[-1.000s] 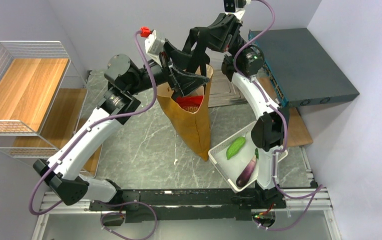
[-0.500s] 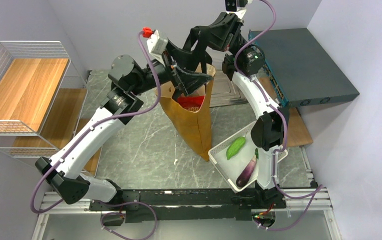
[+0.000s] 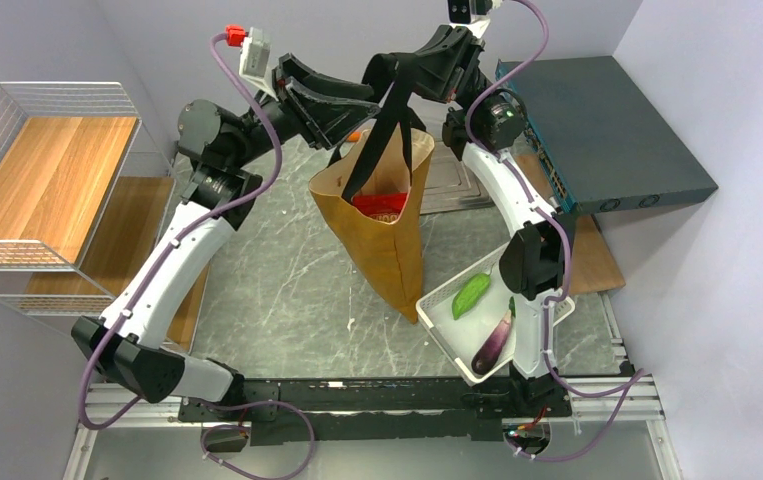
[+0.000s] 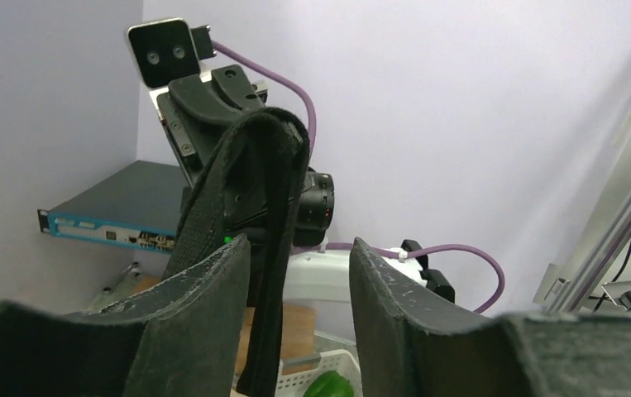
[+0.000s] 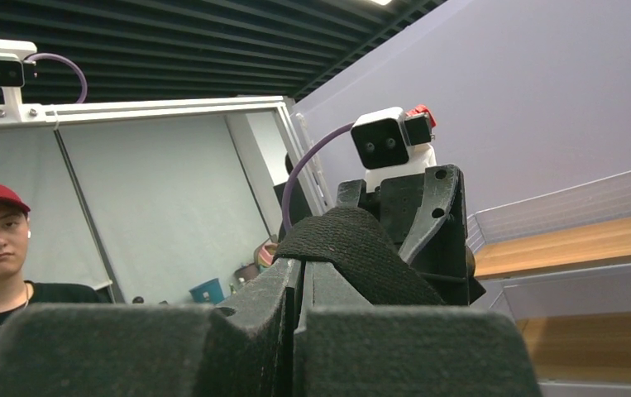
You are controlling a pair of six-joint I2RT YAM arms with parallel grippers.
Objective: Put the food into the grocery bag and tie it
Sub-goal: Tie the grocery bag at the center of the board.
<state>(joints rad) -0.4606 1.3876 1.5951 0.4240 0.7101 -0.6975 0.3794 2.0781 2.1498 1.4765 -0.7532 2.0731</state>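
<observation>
I am two arms working over a grey marbled table (image 3: 287, 290).

My right gripper (image 5: 299, 269) is pinched fully closed on the black webbing strap (image 4: 250, 182) of the large mustard fabric grocery bag (image 3: 382, 250). I hold the strap high so that the bag hangs open-mouthed over the middle of the table, toward its far edge. A red snack packet (image 3: 379, 204) shows inside the bag.

My left gripper (image 4: 299, 248) is raised beside the same strap, with its fingers about half apart and clamping nothing. The strap runs down through the gap, close against one finger. I judge that I hold the gripper there to take the strap for tying.

A white plastic tray (image 3: 454, 335) sits at the near right corner of the table, and the bag's lower end reaches down just beside it. A green vegetable (image 3: 471, 294) and a purple oblong vegetable (image 3: 494, 343) lie in the tray, so by my reckoning the packing is not finished.
</observation>
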